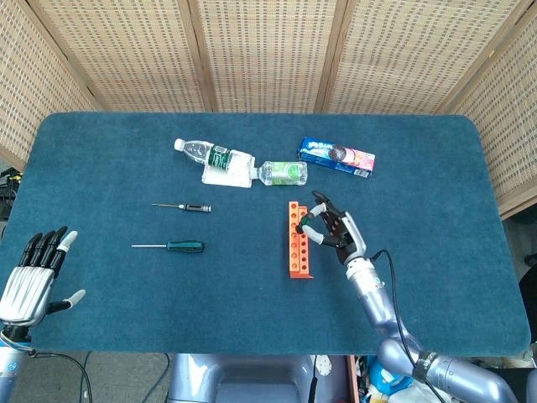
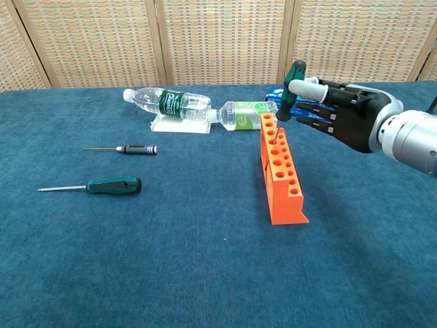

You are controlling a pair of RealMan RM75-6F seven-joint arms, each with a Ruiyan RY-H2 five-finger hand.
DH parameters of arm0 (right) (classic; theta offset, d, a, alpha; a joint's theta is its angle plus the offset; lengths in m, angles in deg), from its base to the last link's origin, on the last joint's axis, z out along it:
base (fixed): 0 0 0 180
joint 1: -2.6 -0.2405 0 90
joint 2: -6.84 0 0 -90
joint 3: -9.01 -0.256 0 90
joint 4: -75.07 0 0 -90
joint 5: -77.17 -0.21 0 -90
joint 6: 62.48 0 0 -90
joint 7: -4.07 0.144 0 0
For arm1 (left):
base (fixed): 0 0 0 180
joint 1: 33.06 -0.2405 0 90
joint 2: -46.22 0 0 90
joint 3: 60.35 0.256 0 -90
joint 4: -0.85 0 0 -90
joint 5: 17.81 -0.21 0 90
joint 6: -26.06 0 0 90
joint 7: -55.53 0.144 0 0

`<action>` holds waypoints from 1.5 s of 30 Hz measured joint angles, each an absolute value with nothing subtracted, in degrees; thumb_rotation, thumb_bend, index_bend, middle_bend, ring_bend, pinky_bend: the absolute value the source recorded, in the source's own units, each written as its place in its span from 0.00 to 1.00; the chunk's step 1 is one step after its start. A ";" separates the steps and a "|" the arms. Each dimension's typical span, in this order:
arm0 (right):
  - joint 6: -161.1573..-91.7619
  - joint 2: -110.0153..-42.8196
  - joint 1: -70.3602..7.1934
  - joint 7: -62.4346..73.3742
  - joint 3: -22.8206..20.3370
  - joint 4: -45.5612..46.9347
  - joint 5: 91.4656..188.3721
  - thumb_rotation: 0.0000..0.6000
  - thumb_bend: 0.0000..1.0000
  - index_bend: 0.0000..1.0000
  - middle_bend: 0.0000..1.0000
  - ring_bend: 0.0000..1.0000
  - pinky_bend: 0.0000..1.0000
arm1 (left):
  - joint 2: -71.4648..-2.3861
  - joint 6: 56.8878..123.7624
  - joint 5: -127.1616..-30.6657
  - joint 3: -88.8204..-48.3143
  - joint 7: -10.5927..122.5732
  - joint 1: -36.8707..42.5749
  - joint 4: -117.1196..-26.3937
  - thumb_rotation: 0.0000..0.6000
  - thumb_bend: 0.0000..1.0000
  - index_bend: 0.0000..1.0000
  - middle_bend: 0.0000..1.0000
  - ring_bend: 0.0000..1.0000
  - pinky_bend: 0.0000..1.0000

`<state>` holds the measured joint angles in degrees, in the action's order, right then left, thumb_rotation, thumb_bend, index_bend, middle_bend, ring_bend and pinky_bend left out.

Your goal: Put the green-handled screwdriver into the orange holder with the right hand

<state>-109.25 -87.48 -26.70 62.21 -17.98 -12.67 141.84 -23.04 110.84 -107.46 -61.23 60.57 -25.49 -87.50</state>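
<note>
Gripping the green-handled screwdriver point(image 2: 293, 83) by its handle, the right robot hand point(image 2: 339, 117) has thumb and fingers pinched around it, just beside the far end of the orange holder point(image 2: 280, 171). The screwdriver stands nearly upright, a touch tilted, with its thin shaft running down into one of the holes near the holder's far end. From the head view the same robot hand point(image 1: 333, 231) sits tight against the right side of the holder point(image 1: 297, 241), knuckles toward us.

Over on the near left corner, the left robot hand point(image 1: 32, 273) hovers above the blue counter point(image 1: 436, 185), fingers apart and holding nothing.

Lying flat on the counter are a second green-handled screwdriver point(image 2: 100, 185) and, just behind it, a slim black-handled screwdriver point(image 2: 128, 148). Further back two plastic bottles point(image 2: 179, 104) lie on their sides, and a blue snack packet point(image 1: 337, 157) sits behind the holder.
</note>
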 measured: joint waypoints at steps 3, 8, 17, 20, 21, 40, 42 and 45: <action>-109.33 -87.67 -26.82 62.25 -17.64 -12.28 142.33 1.00 0.22 0.62 0.07 0.00 0.00 | -23.04 110.73 -107.38 -61.26 60.48 -25.44 -87.46 1.00 0.00 0.00 0.00 0.00 0.00; -109.36 -87.80 -27.08 62.42 -17.32 -11.92 142.87 1.00 0.22 0.62 0.07 0.00 0.00 | -23.04 110.70 -107.32 -61.28 60.35 -25.43 -87.41 1.00 0.00 0.00 0.00 0.00 0.00; -109.53 -87.80 -27.00 63.14 -16.86 -11.64 143.16 1.00 0.22 0.55 0.08 0.00 0.00 | -23.01 110.70 -107.32 -61.28 60.17 -25.41 -87.39 1.00 0.00 0.00 0.00 0.00 0.00; -109.50 -87.80 -27.03 63.28 -16.60 -11.57 143.40 1.00 0.22 0.50 0.08 0.00 0.00 | -22.98 110.70 -107.19 -61.35 60.09 -25.41 -87.40 1.00 0.00 0.00 0.00 0.00 0.00; -109.53 -87.81 -27.03 63.28 -16.50 -11.56 143.48 1.00 0.22 0.50 0.08 0.00 0.00 | -22.98 110.69 -107.14 -61.37 60.00 -25.41 -87.38 1.00 0.00 0.00 0.00 0.00 0.00; -111.28 -88.38 -26.98 64.97 -15.32 -10.74 146.30 1.00 0.22 0.45 0.08 0.00 0.00 | -22.88 110.67 -107.15 -61.38 59.51 -25.36 -87.33 1.00 0.00 0.00 0.00 0.00 0.00; -111.40 -88.09 -26.95 65.29 -15.40 -10.88 146.43 1.00 0.22 0.45 0.08 0.00 0.00 | -22.89 110.67 -107.19 -61.36 59.58 -25.35 -87.34 1.00 0.00 0.00 0.00 0.00 0.00; -111.72 -87.31 -26.81 65.63 -15.50 -11.22 146.90 1.00 0.22 0.43 0.07 0.00 0.00 | -22.90 110.75 -107.21 -61.36 59.60 -25.38 -87.35 1.00 0.00 0.00 0.00 0.00 0.00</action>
<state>-111.72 -87.31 -26.81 65.63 -15.50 -11.22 146.90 -22.90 110.75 -107.21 -61.36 59.60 -25.38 -87.35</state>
